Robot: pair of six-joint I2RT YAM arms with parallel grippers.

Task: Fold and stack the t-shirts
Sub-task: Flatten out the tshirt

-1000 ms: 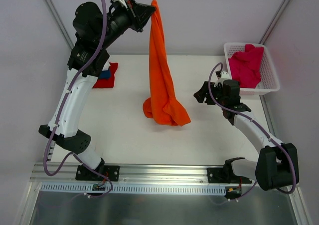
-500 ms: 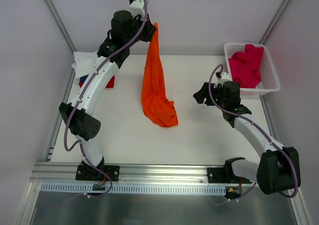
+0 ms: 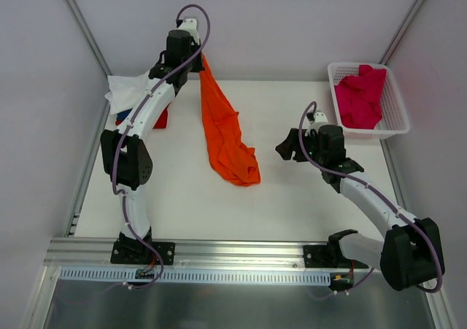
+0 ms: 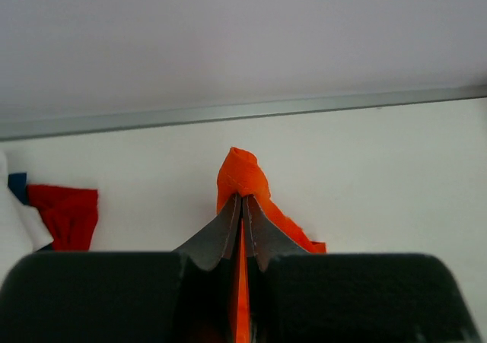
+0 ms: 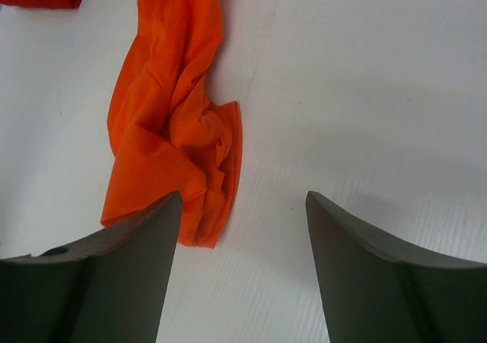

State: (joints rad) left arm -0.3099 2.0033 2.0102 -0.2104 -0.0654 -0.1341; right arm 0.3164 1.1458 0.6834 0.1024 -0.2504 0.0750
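Well left of the white basket [image 3: 332, 70], the left gripper [image 3: 198, 56], pinching the orange t-shirt [image 3: 222, 136] by its top, has dropped lower, laying more cloth on the table [image 3: 292, 198]. The right gripper [image 3: 284, 151], fingers wide and empty, has edged leftward from the basket.

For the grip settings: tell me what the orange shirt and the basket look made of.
Orange shirt: soft matte cloth, probably a cotton knit; it hangs limp and bunches in creases. Basket: apparently white plastic; stiff lattice walls, smooth rim.
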